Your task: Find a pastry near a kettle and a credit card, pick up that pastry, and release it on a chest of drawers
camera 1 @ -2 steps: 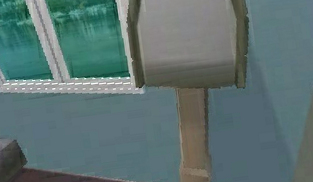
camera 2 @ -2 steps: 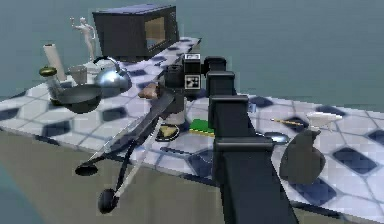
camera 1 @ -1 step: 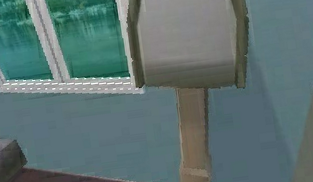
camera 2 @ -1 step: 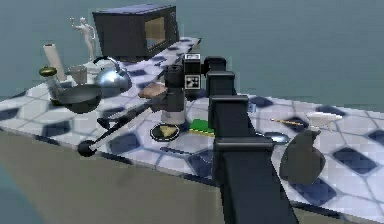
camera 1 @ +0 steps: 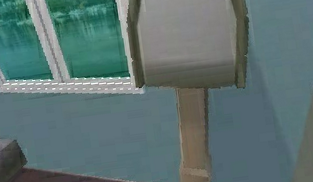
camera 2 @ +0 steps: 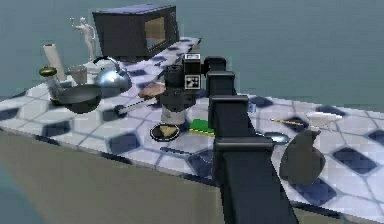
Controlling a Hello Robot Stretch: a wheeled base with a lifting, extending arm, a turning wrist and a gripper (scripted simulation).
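A small brown round thing (camera 2: 152, 90), possibly the pastry, lies on the tiled counter (camera 2: 60, 125) just left of the pincer (camera 2: 172, 93) in the arm side view. With so much standing around those fingers, I cannot tell whether the pincer holds anything. Further left of it is the silver kettle (camera 2: 108, 72), then a dark pan (camera 2: 78, 98). Beyond the pincer sits a black microwave (camera 2: 135, 28). On its near side are a dark dish (camera 2: 163, 131) and a green sponge (camera 2: 205, 127). Looking forward, there's a window (camera 1: 52, 37) in a teal wall (camera 1: 281, 52).

Both views are evenly, softly lit. The window (camera 1: 57, 37) is rendered bright, and faint shadows are cast across the bench (camera 2: 60, 128).
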